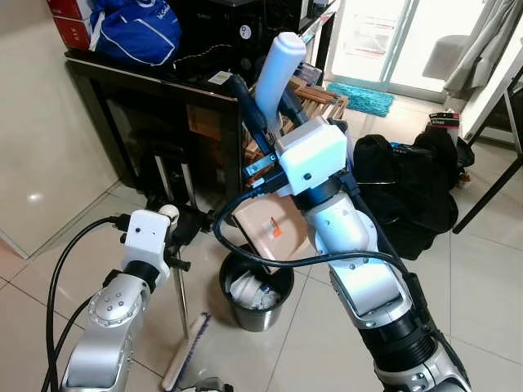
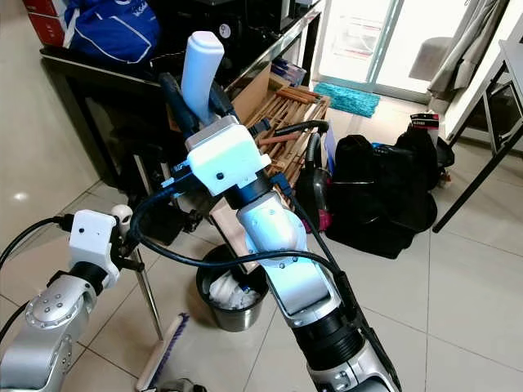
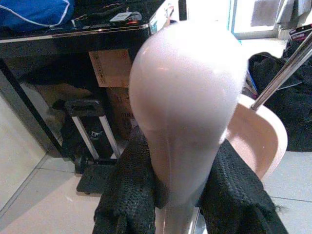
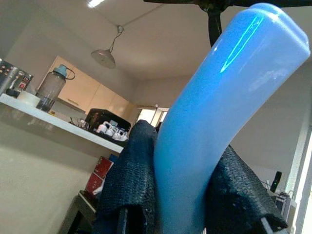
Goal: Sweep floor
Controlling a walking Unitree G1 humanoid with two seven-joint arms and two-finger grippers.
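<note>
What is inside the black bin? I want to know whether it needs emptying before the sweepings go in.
The black bin holds crumpled white waste near its rim. Whatever lies beneath that is covered, and the pink dustpan hides its far edge.

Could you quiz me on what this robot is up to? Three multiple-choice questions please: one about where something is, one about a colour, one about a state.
1. Where is the bin?
A. on the floor in front of the robot
B. on the black table
C. by the glass door

2. What colour is the small rug near the glass door?
A. red
B. teal
C. yellow

3. How is the left gripper?
A. open and holding nothing
B. shut on a cloth
C. shut on the broom handle

Answers:
1 A, it stands on the tiles below the right arm, next to the broom head.
2 B, the rug is plainly teal.
3 C, the left wrist view has both black fingers pressed on the pale handle.
</note>
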